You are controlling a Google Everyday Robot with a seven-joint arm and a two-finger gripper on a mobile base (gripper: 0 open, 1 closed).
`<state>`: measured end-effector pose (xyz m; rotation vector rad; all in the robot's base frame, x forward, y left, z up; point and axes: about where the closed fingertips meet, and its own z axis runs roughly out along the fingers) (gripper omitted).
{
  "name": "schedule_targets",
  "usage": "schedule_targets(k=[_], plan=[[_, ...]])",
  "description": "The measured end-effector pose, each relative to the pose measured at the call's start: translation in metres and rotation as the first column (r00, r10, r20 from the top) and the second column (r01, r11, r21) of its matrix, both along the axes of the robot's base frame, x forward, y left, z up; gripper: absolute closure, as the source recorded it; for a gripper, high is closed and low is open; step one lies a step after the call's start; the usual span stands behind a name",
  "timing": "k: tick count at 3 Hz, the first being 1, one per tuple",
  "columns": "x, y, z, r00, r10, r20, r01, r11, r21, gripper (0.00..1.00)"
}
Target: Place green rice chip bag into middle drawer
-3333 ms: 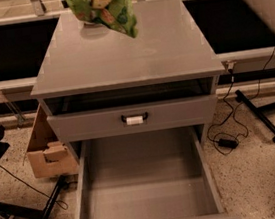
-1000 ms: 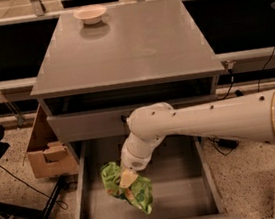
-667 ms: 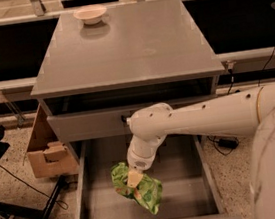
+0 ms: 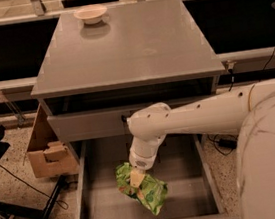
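The gripper point(image 4: 136, 177) is letting go of the green rice chip bag point(image 4: 149, 192) inside the middle drawer point(image 4: 192, 197), left of centre — a bowl point(image 4: 90, 13) sits back-left on the cabinet top point(image 4: 134, 46).

One gripper point(image 4: 137, 177) is counted, letting go of the one green rice chip bag point(image 4: 151, 194) just beneath it, within the one open middle drawer point(image 4: 189, 199). One beige bowl point(image 4: 90, 13) is seen on the one grey cabinet point(image 4: 129, 47) well behind the gripper. One cardboard box point(image 4: 46, 152) is seen on the floor off to the gripper's side.
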<state>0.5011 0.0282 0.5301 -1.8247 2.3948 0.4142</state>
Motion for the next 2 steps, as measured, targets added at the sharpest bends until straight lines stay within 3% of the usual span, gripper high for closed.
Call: schedule_targets(k=[2], plan=[[0.0000,0.0000,0.0000,1.0000,0.000,0.000,0.000,1.000,0.000,0.34]])
